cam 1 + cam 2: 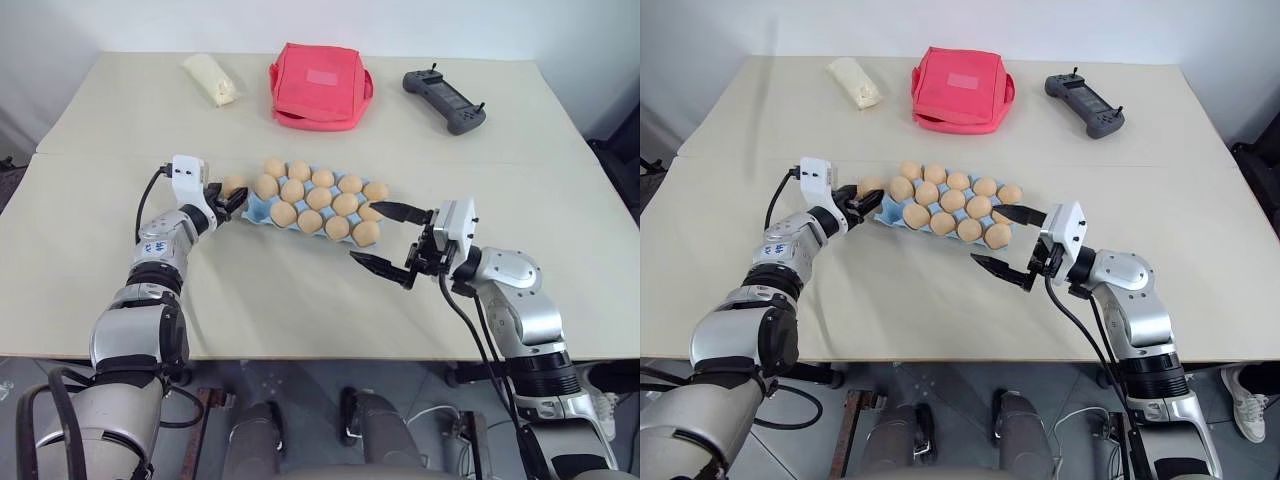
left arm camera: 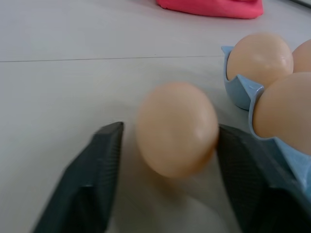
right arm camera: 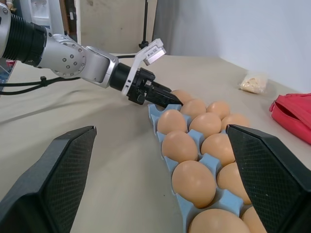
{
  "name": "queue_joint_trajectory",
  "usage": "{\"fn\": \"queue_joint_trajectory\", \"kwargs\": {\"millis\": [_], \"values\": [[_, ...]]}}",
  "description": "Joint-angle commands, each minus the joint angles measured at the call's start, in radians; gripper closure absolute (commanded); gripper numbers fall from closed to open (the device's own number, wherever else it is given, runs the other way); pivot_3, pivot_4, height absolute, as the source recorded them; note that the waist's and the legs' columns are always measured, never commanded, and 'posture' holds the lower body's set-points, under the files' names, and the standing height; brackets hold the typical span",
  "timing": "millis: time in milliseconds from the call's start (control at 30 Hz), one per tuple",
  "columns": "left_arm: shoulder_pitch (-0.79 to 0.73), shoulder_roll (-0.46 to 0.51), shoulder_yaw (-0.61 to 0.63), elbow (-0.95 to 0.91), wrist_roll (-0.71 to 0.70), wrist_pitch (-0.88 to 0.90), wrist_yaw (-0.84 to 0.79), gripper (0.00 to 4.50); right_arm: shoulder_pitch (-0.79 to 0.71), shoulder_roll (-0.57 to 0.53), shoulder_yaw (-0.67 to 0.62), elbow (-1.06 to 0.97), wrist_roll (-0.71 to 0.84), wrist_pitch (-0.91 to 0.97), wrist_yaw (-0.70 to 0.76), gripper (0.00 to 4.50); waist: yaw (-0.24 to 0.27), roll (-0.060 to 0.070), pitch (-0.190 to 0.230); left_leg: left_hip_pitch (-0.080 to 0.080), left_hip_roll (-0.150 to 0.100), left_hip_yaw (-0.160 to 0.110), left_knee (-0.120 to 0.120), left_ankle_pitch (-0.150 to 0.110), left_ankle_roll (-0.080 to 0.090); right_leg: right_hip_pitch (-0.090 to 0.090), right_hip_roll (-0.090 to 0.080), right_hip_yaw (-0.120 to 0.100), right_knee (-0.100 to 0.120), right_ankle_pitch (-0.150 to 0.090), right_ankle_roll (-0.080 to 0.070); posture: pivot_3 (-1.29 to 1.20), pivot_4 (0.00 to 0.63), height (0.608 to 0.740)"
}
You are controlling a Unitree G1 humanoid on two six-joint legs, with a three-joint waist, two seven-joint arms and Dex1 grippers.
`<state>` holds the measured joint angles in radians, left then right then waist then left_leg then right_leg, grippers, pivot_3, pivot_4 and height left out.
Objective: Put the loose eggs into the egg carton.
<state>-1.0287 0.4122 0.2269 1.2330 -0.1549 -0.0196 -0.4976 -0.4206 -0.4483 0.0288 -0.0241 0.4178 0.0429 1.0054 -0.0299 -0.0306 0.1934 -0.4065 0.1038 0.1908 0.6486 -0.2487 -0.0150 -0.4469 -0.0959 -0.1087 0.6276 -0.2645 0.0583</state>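
Closing round the last loose egg (image 2: pixel 176 128) on the table just beside the egg carton (image 1: pixel 255 209), the left gripper (image 1: pixel 231 200) had one finger touching; next, lift it carefully into an empty cup

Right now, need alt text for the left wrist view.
A smooth tan-orange loose egg lies on the beige table between the left gripper's two black fingers, one touching it, the other just short. Beside it stands the light blue moulded egg carton holding eggs.
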Motion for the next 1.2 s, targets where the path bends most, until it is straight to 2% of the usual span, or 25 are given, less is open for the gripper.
{"fn": "queue_joint_trajectory", "kwargs": {"millis": [33, 133, 333, 467, 600, 800, 900, 933, 1200], "values": [[-0.017, 0.014, 0.016, -0.023, -0.011, -0.03, -0.032, 2.8, -0.012, 0.005, -0.02, -0.009, 0.004, -0.023, -0.008, 0.0, 0.0, 0.0, 0.0, 0.0, 0.0, 0.0, 0.0, 0.0, 0.0, 0.0, 0.0, 0.0, 0.0, 0.0, 0.0, 0.0, 0.15, 0.74], [0.006, 0.023, 0.022, -0.055, -0.021, -0.082, -0.084, 3.1, -0.008, 0.007, -0.018, -0.011, 0.005, -0.024, -0.009, 0.0, 0.0, 0.0, 0.0, 0.0, 0.0, 0.0, 0.0, 0.0, 0.0, 0.0, 0.0, 0.0, 0.0, 0.0, 0.0, 0.0, 0.15, 0.74], [0.103, 0.027, 0.032, -0.221, -0.097, -0.194, -0.364, 3.1, 0.0, 0.011, -0.014, -0.014, 0.006, -0.022, -0.008, 0.0, -0.001, 0.0, 0.0, 0.0, 0.0, 0.0, 0.0, 0.0, 0.0, 0.0, 0.0, 0.0, 0.0, 0.0, 0.0, 0.0, 0.15, 0.74], [0.138, 0.022, -0.007, -0.299, -0.088, -0.178, -0.436, 3.1, 0.005, 0.014, -0.009, -0.019, 0.007, -0.018, -0.008, 0.0, 0.001, 0.0, 0.0, 0.0, 0.0, 0.0, 0.001, 0.0, 0.0, 0.0, 0.0, 0.0, 0.0, 0.0, 0.0, 0.0, 0.15, 0.74], [0.155, 0.019, -0.036, -0.314, -0.064, -0.176, -0.428, 3.1, 0.009, 0.017, -0.007, -0.023, 0.006, -0.015, -0.01, 0.0, 0.001, 0.0, 0.0, 0.0, 0.0, 0.0, 0.002, 0.0, 0.0, 0.0, 0.0, 0.0, 0.001, 0.0, 0.0, 0.0, 0.15, 0.74], [0.174, 0.033, -0.053, -0.337, -0.068, -0.142, -0.436, 1.2, 0.014, 0.017, -0.008, -0.025, 0.007, -0.016, -0.009, 0.0, -0.002, 0.0, 0.0, 0.0, 0.0, 0.0, 0.001, 0.0, 0.0, 0.0, 0.0, 0.0, 0.001, 0.0, 0.0, 0.0, 0.15, 0.74], [0.217, 0.075, -0.059, -0.397, -0.067, -0.128, -0.463, 0.2, 0.02, 0.015, -0.01, -0.028, 0.008, -0.014, -0.011, 0.0, -0.005, 0.0, 0.0, 0.0, 0.0, 0.0, 0.001, 0.0, 0.0, 0.0, 0.0, 0.0, 0.001, 0.0, 0.0, 0.0, 0.15, 0.74], [0.229, 0.104, -0.056, -0.418, -0.071, -0.109, -0.478, 0.05, 0.022, 0.013, -0.01, -0.03, 0.008, -0.012, -0.009, 0.0, -0.005, 0.0, 0.0, 0.0, 0.0, 0.0, 0.0, 0.0, 0.0, 0.0, 0.0, 0.0, 0.001, 0.0, 0.0, 0.0, 0.15, 0.74], [0.401, 0.294, -0.021, -0.63, -0.108, -0.026, -0.566, 0.05, 0.004, -0.034, -0.033, 0.006, 0.011, -0.004, 0.025, 0.0, -0.003, 0.0, 0.0, 0.001, 0.001, 0.0, 0.0, 0.0, 0.0, 0.0, 0.0, 0.001, 0.0, 0.0, 0.0, 0.0, 0.15, 0.74]]}}
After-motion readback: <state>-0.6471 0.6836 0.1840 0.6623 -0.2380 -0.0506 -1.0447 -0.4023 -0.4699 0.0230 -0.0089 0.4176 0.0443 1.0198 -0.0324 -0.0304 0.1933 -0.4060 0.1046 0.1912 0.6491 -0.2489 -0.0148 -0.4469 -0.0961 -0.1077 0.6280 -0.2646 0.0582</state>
